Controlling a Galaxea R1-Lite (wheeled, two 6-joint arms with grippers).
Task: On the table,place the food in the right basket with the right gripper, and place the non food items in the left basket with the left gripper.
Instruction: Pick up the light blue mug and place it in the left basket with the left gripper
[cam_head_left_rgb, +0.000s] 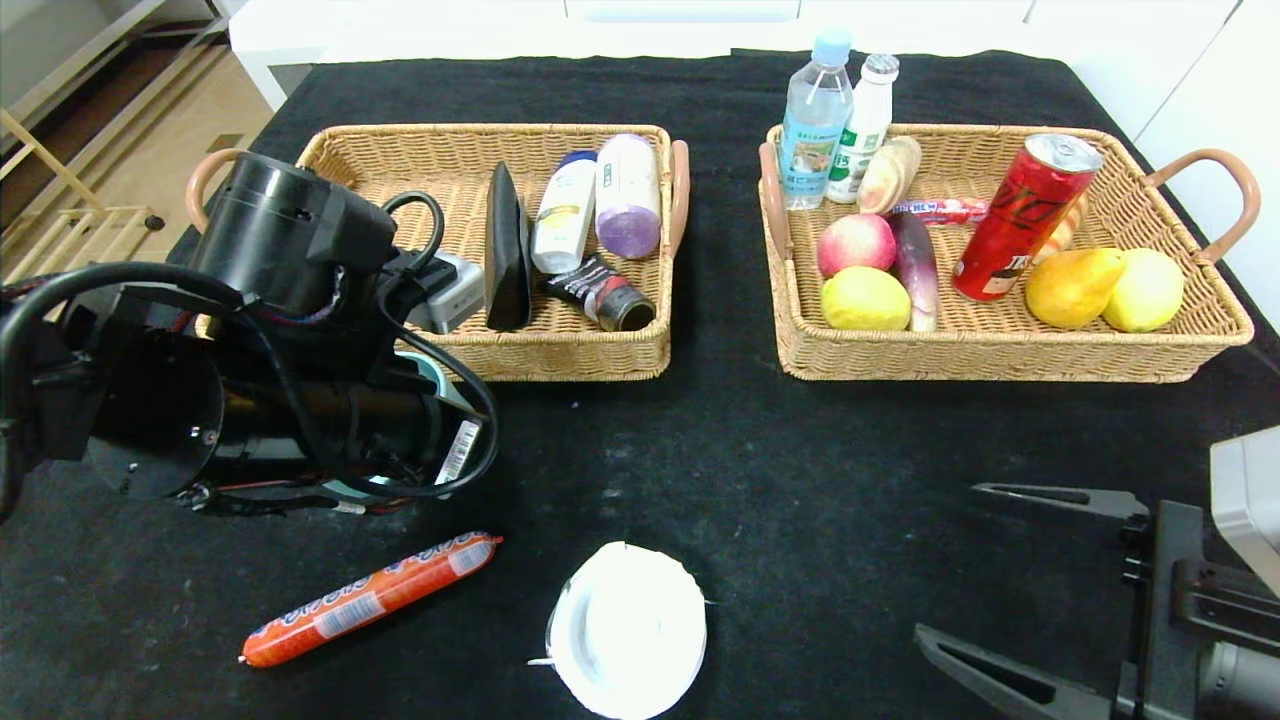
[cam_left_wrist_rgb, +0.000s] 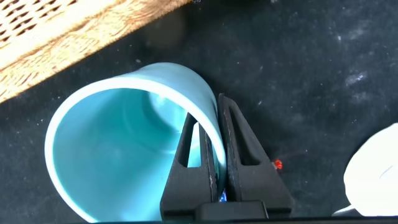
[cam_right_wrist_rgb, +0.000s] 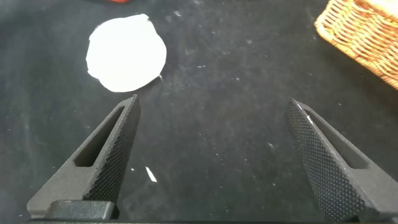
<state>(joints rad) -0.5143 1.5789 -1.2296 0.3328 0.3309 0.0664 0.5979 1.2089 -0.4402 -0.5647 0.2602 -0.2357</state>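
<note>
Head view: the left gripper (cam_left_wrist_rgb: 216, 146) itself is hidden under its own arm at the left of the frame; only slivers of the teal mug (cam_head_left_rgb: 436, 372) peek out around the arm, just below the left basket (cam_head_left_rgb: 560, 350). Mug handle not visible in any view.

Left wrist view settles it: the two fingers are pinched together on the mug (cam_left_wrist_rgb: 124, 143) wall at the rim, one finger inside, one outside. The mug's mouth faces the camera; can't tell from this alone whether it stands on the table (cam_head_left_rgb: 760, 470) or is lifted. Basket weave sits in the upper-left corner of that frame, close to the mug.

Sausage (cam_head_left_rgb: 370, 598) lies flat on the cloth at lower left of the head view, long axis diagonal, rising from lower left to upper right, with its upper end stopping just short of the arm. White lid (cam_head_left_rgb: 627, 628) lies flat at lower centre, its lower edge just above the bottom of the frame, apart from the sausage.

Right gripper (cam_right_wrist_rgb: 211, 155) is parked at lower right of the head view, partly cut off, fingers spread wide with nothing between them; its wrist view shows the lid (cam_right_wrist_rgb: 126, 53) beyond them at upper left.

Right basket (cam_head_left_rgb: 1000, 345) at upper right holds the soda can (cam_head_left_rgb: 1025, 218), leaning, top toward upper right.
</note>
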